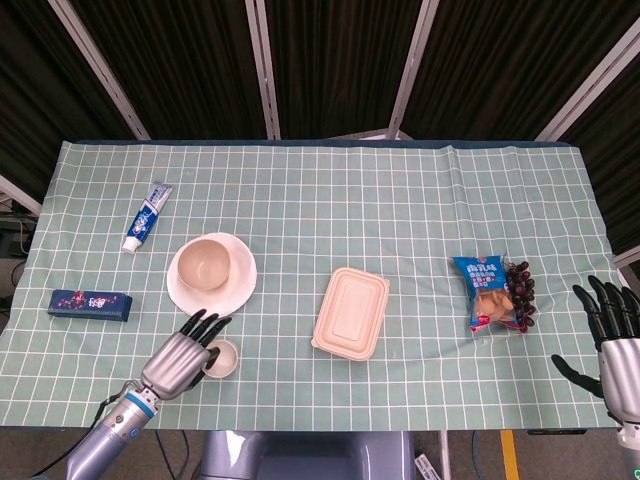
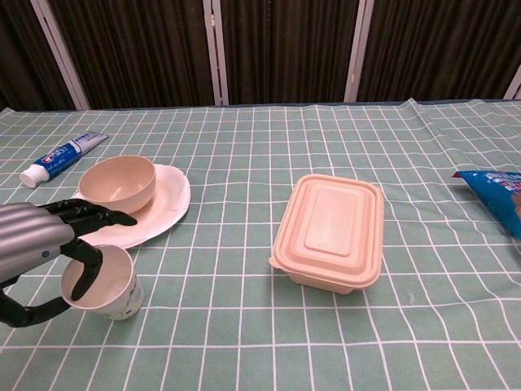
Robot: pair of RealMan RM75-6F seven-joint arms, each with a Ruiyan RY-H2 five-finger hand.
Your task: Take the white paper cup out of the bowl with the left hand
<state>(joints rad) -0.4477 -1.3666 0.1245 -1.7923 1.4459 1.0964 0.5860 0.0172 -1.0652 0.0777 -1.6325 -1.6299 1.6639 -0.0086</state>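
The white paper cup [image 1: 224, 358] [image 2: 104, 283] stands upright on the tablecloth, just in front of the white plate [image 1: 243, 285] [image 2: 172, 204]. The beige bowl [image 1: 208, 262] [image 2: 119, 183] on that plate has nothing in it. My left hand [image 1: 185, 355] [image 2: 37, 244] is at the cup's left side; one finger dips inside the rim and the thumb lies against the outer wall, pinching it. My right hand [image 1: 612, 345] hovers at the table's right front edge with fingers spread and holds nothing; only the head view shows it.
A toothpaste tube [image 1: 147, 216] [image 2: 61, 153] and a dark blue box [image 1: 90, 304] lie at the left. A beige lidded lunch box [image 1: 351, 312] [image 2: 330, 232] sits mid-table. A blue snack bag [image 1: 485, 292] [image 2: 492, 191] and grapes [image 1: 522, 290] lie to the right.
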